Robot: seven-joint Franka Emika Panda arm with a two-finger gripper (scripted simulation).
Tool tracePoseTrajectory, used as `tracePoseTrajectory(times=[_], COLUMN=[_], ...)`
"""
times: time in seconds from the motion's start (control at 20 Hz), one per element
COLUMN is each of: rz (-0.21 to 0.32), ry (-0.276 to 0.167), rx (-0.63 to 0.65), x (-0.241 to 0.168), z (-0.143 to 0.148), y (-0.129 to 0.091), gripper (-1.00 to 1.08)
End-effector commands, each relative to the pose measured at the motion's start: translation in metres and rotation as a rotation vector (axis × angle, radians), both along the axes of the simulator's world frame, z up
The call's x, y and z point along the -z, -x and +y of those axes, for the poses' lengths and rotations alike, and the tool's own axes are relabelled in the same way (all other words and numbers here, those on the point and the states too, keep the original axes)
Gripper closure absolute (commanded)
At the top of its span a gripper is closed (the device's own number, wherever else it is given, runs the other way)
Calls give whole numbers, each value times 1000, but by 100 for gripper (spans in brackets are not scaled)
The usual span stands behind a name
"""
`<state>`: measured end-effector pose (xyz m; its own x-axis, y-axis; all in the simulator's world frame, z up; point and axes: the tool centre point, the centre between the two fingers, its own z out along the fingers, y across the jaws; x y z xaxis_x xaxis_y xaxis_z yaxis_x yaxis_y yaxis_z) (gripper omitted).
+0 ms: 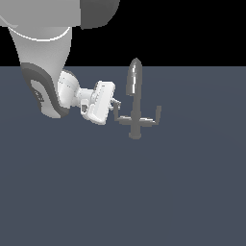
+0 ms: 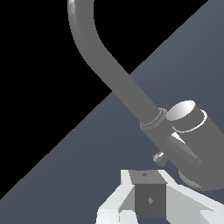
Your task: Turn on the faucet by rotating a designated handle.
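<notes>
The faucet (image 1: 135, 81) is a grey fixture with a tall bullet-shaped spout on a short stem, standing on the flat grey floor. A thin crossbar (image 1: 136, 120) runs across its base with two upturned ends. The handle (image 1: 116, 112) is the prong on the exterior view's left; its twin (image 1: 158, 113) is on the right. My gripper (image 1: 115, 102) reaches in from the exterior view's left, with its tips at the top of the handle. The fingers look shut together with nothing between them. In the wrist view the gripper (image 2: 146, 177) sits just below the faucet body (image 2: 188, 131).
The white hand (image 1: 100, 102) and the thick arm link (image 1: 43, 72) fill the upper part of the exterior view's left. The grey floor (image 1: 144, 192) stretches around the faucet. In the wrist view a curved grey pipe (image 2: 87, 43) arcs away from the faucet body.
</notes>
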<state>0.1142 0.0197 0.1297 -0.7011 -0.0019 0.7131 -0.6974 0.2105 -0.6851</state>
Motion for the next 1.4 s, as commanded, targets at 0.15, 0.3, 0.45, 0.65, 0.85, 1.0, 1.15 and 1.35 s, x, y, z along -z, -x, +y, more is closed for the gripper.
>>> tracePoseTrajectory(times=[0.15, 0.3, 0.45, 0.65, 0.85, 1.0, 1.15, 1.35], rz=[0, 0, 0, 0, 0, 0, 0, 4], ry=[0, 0, 0, 0, 0, 0, 0, -2], rx=[0, 0, 0, 0, 0, 0, 0, -4], x=[-2, -4, -7, -9, -13, -15, -16, -9], z=[1, 2, 3, 5, 7, 8, 9, 10], y=[6, 11, 17, 24, 32, 38, 42, 48], gripper=[108, 108, 108, 108, 108, 108, 108, 108])
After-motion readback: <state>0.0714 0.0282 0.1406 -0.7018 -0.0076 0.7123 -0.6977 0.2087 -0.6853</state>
